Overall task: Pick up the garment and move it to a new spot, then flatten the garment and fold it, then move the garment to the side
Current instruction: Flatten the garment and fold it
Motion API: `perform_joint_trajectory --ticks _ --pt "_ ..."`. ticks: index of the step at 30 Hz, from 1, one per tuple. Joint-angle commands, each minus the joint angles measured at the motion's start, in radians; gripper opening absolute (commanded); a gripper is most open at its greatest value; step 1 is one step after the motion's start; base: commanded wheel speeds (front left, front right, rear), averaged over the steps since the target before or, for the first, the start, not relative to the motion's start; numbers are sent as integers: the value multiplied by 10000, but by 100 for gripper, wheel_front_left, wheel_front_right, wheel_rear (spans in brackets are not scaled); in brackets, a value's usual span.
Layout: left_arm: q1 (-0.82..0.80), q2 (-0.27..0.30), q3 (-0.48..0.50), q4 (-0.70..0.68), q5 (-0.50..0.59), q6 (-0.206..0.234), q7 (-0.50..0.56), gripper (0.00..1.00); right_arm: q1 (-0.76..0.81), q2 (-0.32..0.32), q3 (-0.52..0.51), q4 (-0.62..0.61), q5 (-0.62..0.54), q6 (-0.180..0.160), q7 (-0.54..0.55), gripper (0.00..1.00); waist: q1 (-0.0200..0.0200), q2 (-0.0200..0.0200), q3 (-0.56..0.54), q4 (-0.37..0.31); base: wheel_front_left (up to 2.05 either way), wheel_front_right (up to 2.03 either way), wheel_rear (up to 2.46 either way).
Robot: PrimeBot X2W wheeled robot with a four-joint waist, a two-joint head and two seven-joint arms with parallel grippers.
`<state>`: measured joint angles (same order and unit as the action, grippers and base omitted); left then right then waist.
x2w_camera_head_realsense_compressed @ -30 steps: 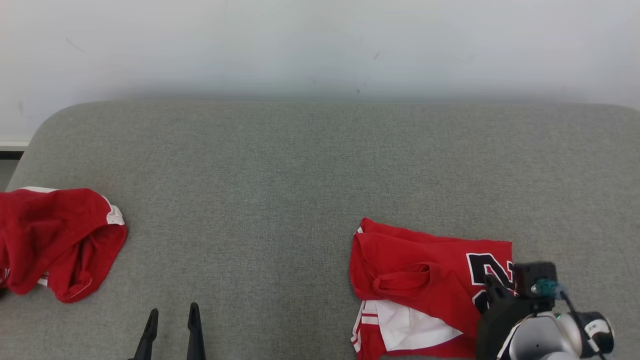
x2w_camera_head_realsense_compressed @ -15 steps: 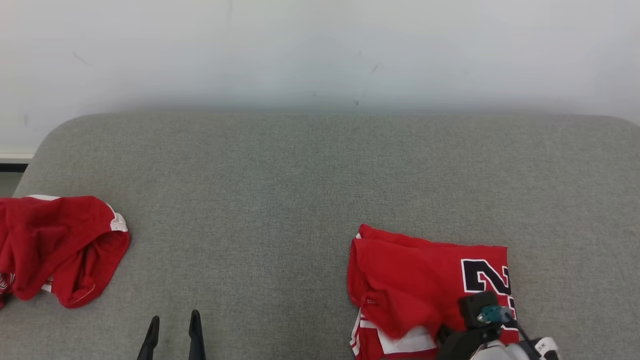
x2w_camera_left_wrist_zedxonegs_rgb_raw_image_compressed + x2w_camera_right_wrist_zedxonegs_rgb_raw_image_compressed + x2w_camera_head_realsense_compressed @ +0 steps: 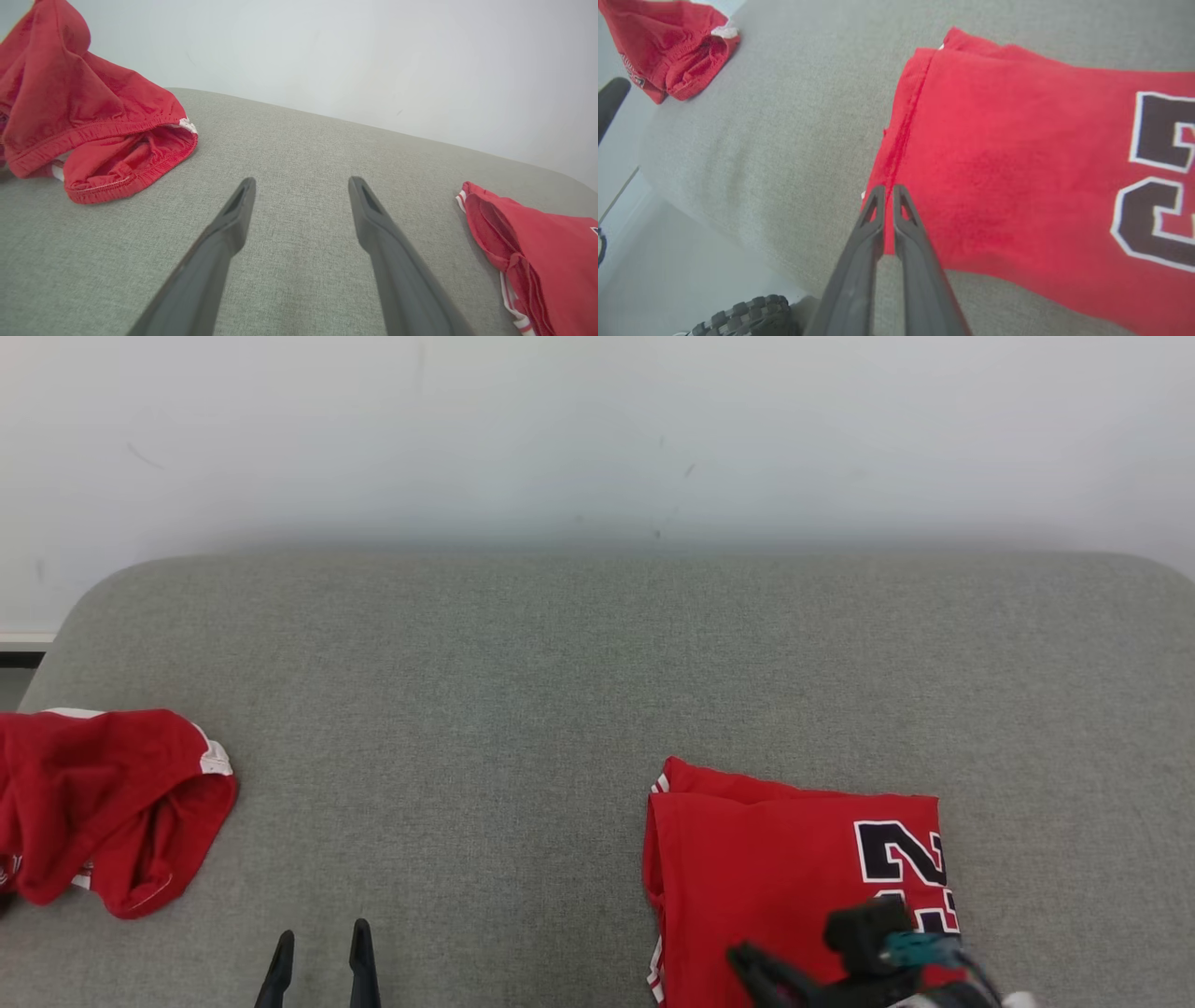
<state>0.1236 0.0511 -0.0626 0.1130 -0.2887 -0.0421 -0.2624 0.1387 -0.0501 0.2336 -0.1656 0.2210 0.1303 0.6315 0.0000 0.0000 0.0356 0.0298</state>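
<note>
The garment (image 3: 794,859) is a red jersey with black numerals, lying folded and flat at the near right of the grey cushion (image 3: 523,709). It also shows in the left wrist view (image 3: 551,252) and the right wrist view (image 3: 1008,154). My right gripper (image 3: 738,954) is at its near left corner. There its fingers (image 3: 887,190) are shut, pinched on the edge of the top layer. My left gripper (image 3: 320,938) stands open over bare cushion at the near left, with nothing between its fingers (image 3: 301,184).
A second red garment (image 3: 103,803) with white trim lies crumpled at the cushion's left edge (image 3: 84,116). A pale wall rises behind the cushion. In the right wrist view the floor and a treaded wheel (image 3: 747,317) lie below the cushion's near edge.
My right gripper has drawn the jersey's top layer toward me and to the left, covering the white inside. The jersey now lies smooth. The head camera has shifted slightly. The left gripper has stayed put.
</note>
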Motion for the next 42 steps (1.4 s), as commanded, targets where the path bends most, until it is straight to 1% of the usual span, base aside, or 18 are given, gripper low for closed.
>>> perform_joint_trajectory --ticks 1,2,3,4,7,11,14,19,22,25,27,34,42 --pt "-17 -9 47 -78 -17 55 -30 100 -101 4 -424 -227 68 3 -731 100 0 0 -41 30 0 0 0" --pt "-15 -12 57 -82 -38 77 -30 100 -152 3 -734 -265 13 3 -1165 100 0 0 -61 33 0 0 0" --pt "-15 -12 57 -82 -38 77 -30 100 -152 3 -734 -265 13 3 -1165 100 0 0 -61 33 0 0 0" --pt "-12 -10 76 -88 -53 97 -30 100 -185 3 -1063 -242 -147 3 -1594 100 0 0 -93 34 0 0 0" --pt "79 -12 139 -71 -76 133 -30 100 -207 10 -2021 82 96 3 -2960 100 0 0 -292 34 0 0 0" --pt "132 -9 227 -144 -93 174 -30 100 -320 10 -2776 838 246 3 -4546 100 0 0 -501 21 0 0 0" --pt "92 -12 319 -236 -103 227 -30 100 -443 9 -3082 1413 34 3 -5432 100 0 0 -661 -11 0 0 0" --pt "167 -12 504 -184 -64 234 -30 100 -647 12 -3528 2299 -394 3 -6456 100 0 0 -915 -147 0 0 0" --pt "235 -12 598 -93 -7 250 -30 100 -763 6 -3742 2658 -370 3 -7073 100 0 0 -1061 -221 0 0 0" --pt "311 -14 645 49 3 273 -30 100 -803 15 -3637 2996 -493 3 -7398 100 0 0 -1186 -307 0 0 0" --pt "371 -9 670 184 7 232 -30 100 -818 14 -3377 3096 -665 3 -7494 100 0 0 -1255 -357 0 0 0" --pt "407 -10 928 764 103 54 -30 100 -667 8 -2832 3266 -1186 3 -7316 100 0 0 -1340 -508 0 0 0" --pt "426 -12 1081 835 313 18 -30 100 -562 8 -2857 3313 -1281 3 -7263 100 0 0 -1250 -612 0 0 0"
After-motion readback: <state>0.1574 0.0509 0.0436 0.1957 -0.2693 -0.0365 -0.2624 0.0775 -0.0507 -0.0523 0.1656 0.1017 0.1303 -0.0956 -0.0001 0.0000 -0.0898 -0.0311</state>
